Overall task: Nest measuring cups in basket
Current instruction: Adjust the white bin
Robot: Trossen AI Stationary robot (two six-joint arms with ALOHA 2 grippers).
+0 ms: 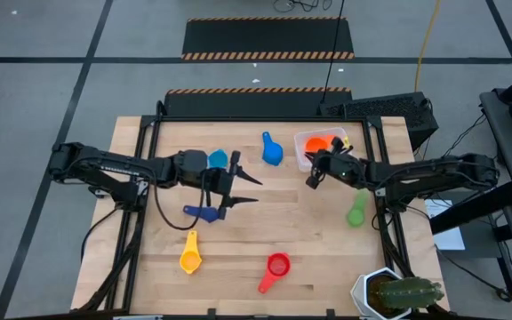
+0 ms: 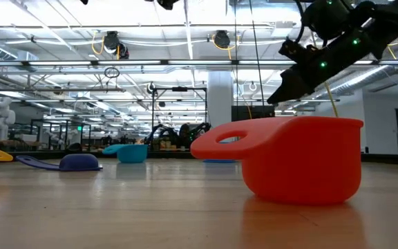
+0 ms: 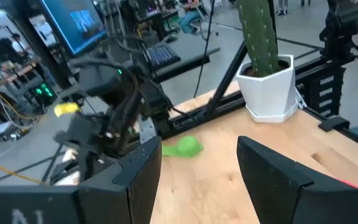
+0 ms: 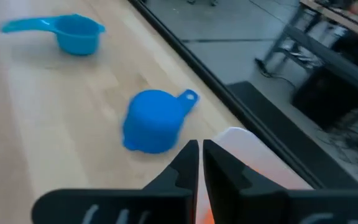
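Note:
The white basket (image 1: 302, 153) sits near the table's far right, with the orange cup (image 1: 320, 142) inside it. On the wood lie the blue cup (image 1: 271, 152), mouth down (image 4: 153, 121), the light blue cup (image 1: 218, 159), navy cup (image 1: 203, 212), yellow cup (image 1: 190, 254), red cup (image 1: 276, 268) and green cup (image 1: 356, 212). My right gripper (image 1: 313, 178) is shut on nothing and hangs raised beside the basket's near-left corner (image 4: 241, 146). My left gripper (image 1: 249, 189) is open, held high between the light blue and navy cups.
A white pot with a cactus (image 1: 396, 292) stands at the table's near right corner. The low view shows the red cup (image 2: 302, 160) close up, with the right arm (image 2: 316, 59) above it. Bare wood lies between the cups mid-table.

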